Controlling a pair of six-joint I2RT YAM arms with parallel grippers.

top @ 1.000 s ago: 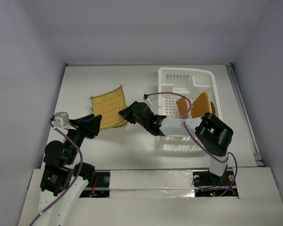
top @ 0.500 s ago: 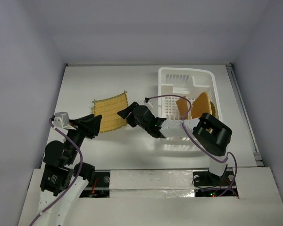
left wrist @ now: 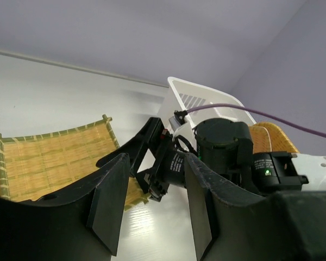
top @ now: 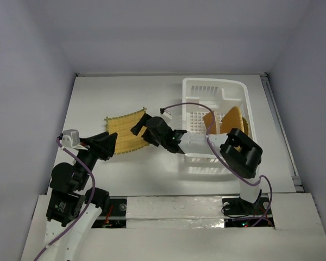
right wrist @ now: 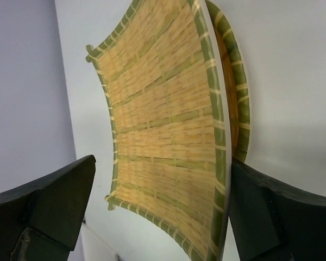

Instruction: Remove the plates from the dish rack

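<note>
Right gripper [top: 138, 124] jaws wide apart, holding nothing, arm stretched low toward 9 o'clock over square plate [top: 123, 137], possibly resting on second plate [right wrist: 240, 103]. Left gripper [top: 112, 145] part-open, empty, at 7 o'clock.

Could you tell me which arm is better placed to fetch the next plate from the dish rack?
Right. The right gripper is open and empty, and that arm's base sits beside the dish rack, where two plates stand. The left gripper is farther off, beyond the unloaded plates.
</note>
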